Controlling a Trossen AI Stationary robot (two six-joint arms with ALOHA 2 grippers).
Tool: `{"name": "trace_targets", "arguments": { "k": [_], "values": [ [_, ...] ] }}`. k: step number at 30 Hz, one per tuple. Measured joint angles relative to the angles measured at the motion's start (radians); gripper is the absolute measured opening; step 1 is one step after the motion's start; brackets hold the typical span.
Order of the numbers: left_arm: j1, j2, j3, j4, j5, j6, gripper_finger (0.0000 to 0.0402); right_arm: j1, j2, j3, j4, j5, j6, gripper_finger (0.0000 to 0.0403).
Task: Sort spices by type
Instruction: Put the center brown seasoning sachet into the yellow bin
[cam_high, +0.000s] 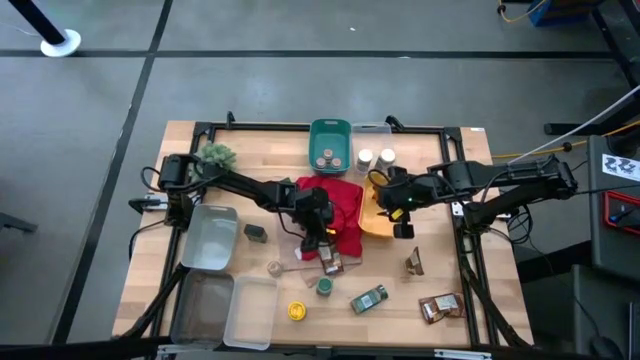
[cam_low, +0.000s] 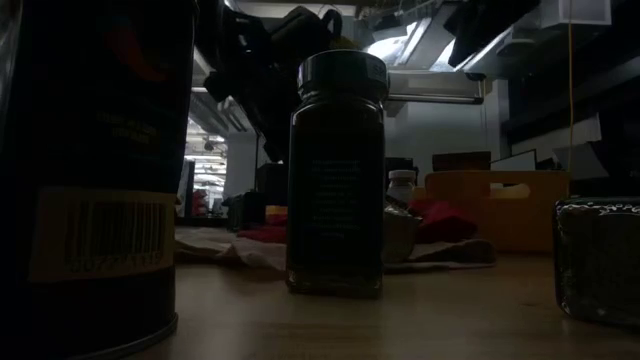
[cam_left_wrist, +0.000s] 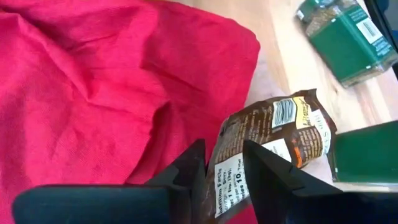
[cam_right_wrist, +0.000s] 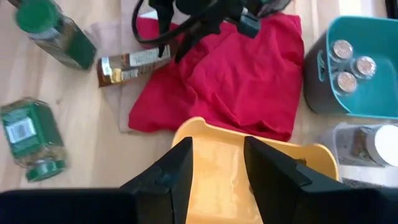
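Note:
My left gripper (cam_high: 322, 243) is at the near edge of the red cloth (cam_high: 340, 208), shut on a brown foil packet (cam_left_wrist: 273, 134). My right gripper (cam_right_wrist: 214, 163) hangs open over the yellow bin (cam_right_wrist: 230, 168), and only the bin shows between its fingers. Three tan-lidded jars stand in the teal bin (cam_high: 330, 132). Two white-lidded jars (cam_high: 375, 157) stand beside that bin. A dark tin (cam_high: 256, 233), green-lidded jars (cam_high: 324, 287) (cam_high: 370, 298), a yellow-lidded jar (cam_high: 296, 311) and other brown packets (cam_high: 415, 262) (cam_high: 440, 307) rest on the table. My left gripper pinches the brown packet between its two fingers at the end nearest the cloth (cam_left_wrist: 231, 177). The fingers (cam_left_wrist: 264, 165) come slanting down from the far side. The packet reaches out beyond them toward the near edge, its free end (cam_left_wrist: 308, 115) over a pale sheet. Whether that end rests there, I cannot tell.
Three clear trays (cam_high: 208, 238) (cam_high: 200, 305) (cam_high: 250, 310) lie at the table's left. A bushy green plant (cam_high: 215, 155) sits at the far left corner. A tan-lidded jar (cam_high: 274, 268) stands near the left gripper. In the low view a tall jar (cam_low: 337, 170) stands close to the camera.

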Motion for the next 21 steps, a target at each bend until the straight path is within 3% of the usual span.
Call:
{"name": "trace_targets", "arguments": {
  "k": [9, 21],
  "values": [
    [-0.008, 0.000, 0.000, -0.001, 0.002, 0.100, 0.0090, 0.000, 0.006, 0.000, 0.061, -0.108, 0.032, 0.0144],
    [-0.008, 0.000, 0.000, 0.001, 0.002, 0.121, 0.0090, 0.000, 0.147, 0.001, 0.176, -0.107, 0.347, 0.0144]
  ]
}}
